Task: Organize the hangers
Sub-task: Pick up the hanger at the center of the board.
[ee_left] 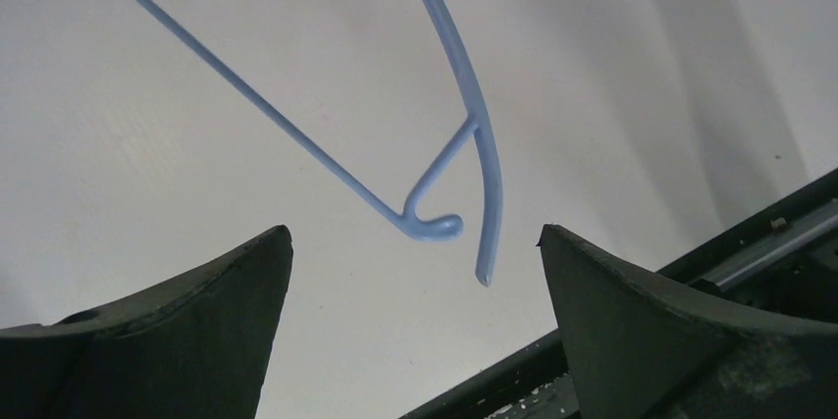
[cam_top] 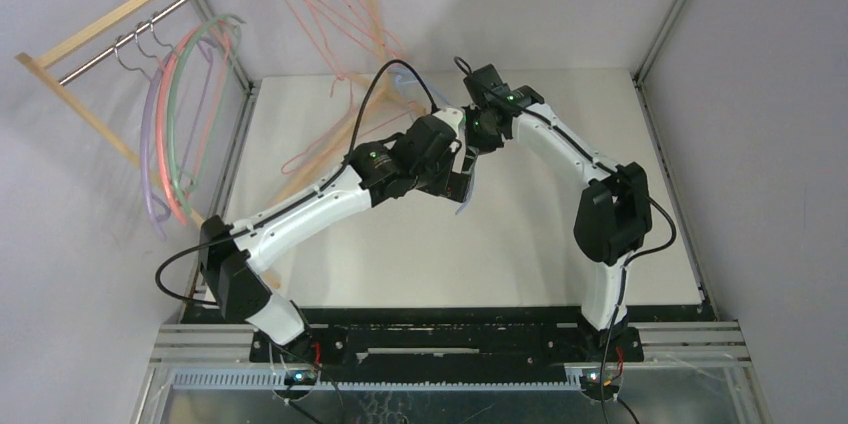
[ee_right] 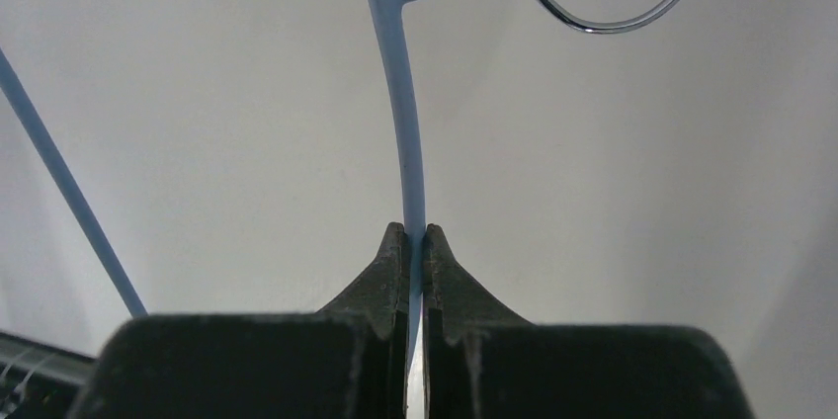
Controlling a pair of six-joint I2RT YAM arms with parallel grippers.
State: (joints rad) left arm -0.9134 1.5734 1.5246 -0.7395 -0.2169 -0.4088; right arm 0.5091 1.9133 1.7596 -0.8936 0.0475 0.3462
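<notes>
**Right jaws clamped on the blue hanger, left jaws spread wide**

My right gripper (ee_right: pixel 416 236) is pinched shut on one arm of the blue hanger (ee_right: pixel 407 113), holding it above the table (cam_top: pixel 520 254) between the two arms. My left gripper (ee_left: pixel 415 233) stands fully open around the hanger's lower end, touching nothing. Several curved hangers (cam_top: pixel 175 114) hang from the rod (cam_top: pixel 95 57); pink wire hangers (cam_top: pixel 320 4) cluster near its far end. I'd call it partly done, since this one is not yet hung.

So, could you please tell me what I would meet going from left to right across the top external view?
wooden rack → curved hangers on its rod → pink wire hangers → left hand → right arm's elbow
</notes>
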